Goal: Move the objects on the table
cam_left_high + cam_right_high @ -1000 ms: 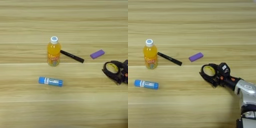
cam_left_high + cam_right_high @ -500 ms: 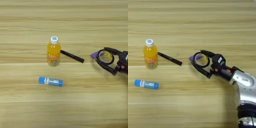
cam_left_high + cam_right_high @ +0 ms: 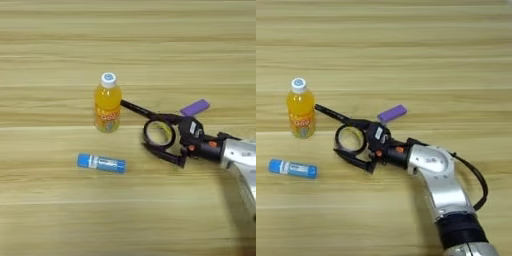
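Note:
My right gripper (image 3: 150, 133) reaches in from the right, its two black fingers closed around the black tape ring (image 3: 146, 136) just above the table (image 3: 50, 50). Its upper finger lies across the right end of the thin black pen (image 3: 134, 107). The pen runs up-left to the upright orange juice bottle (image 3: 107, 104) with its white cap. A purple block (image 3: 195, 107) lies just behind the gripper's body. The blue-and-white tube (image 3: 101, 163) rests front left, apart from the gripper.
The silver forearm (image 3: 438, 175) crosses the table's front right, with a black cable (image 3: 476, 175) looping beside it. Bare wood stretches across the back and the front left.
The gripper has carried the tape ring leftwards, from the right edge past the purple block to the pen's right end. Bottle, pen, block and tube have stayed put.

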Robot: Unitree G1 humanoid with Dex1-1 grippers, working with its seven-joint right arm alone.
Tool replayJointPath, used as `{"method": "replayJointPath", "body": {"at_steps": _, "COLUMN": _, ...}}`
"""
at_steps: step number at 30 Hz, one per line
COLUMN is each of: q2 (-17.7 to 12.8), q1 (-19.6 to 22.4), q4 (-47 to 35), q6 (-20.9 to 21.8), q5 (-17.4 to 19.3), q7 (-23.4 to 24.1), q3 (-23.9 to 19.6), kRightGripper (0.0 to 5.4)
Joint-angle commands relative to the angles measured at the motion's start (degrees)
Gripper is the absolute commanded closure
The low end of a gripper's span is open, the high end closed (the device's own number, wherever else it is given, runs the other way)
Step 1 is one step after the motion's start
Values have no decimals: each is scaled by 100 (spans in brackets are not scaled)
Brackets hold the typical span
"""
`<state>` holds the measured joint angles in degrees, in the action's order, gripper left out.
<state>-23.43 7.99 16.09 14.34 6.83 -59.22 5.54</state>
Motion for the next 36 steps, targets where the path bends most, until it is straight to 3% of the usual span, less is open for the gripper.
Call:
{"method": "replayJointPath", "body": {"at_steps": 1, "q2": -25, "q1": 244, "q4": -152, "q6": 20, "q5": 53, "q7": 2, "q3": 122, "kRightGripper": 139}}
{"method": "replayJointPath", "body": {"at_steps": 19, "q2": 201, "q1": 491, "q4": 675, "q6": 114, "q5": -288, "q7": 114, "q3": 412, "kRightGripper": 139}}
{"method": "replayJointPath", "body": {"at_steps": 26, "q2": 211, "q1": 467, "q4": 671, "q6": 164, "q5": -218, "q7": -6, "q3": 423, "kRightGripper": 139}}
{"method": "replayJointPath", "body": {"at_steps": 27, "q2": 208, "q1": 457, "q4": 654, "q6": 166, "q5": -206, "q7": -22, "q3": 424, "kRightGripper": 103}}
{"method": "replayJointPath", "body": {"at_steps": 36, "q2": 223, "q1": 449, "q4": 621, "q6": 155, "q5": -151, "q7": -61, "q3": 407, "kRightGripper": 10}}
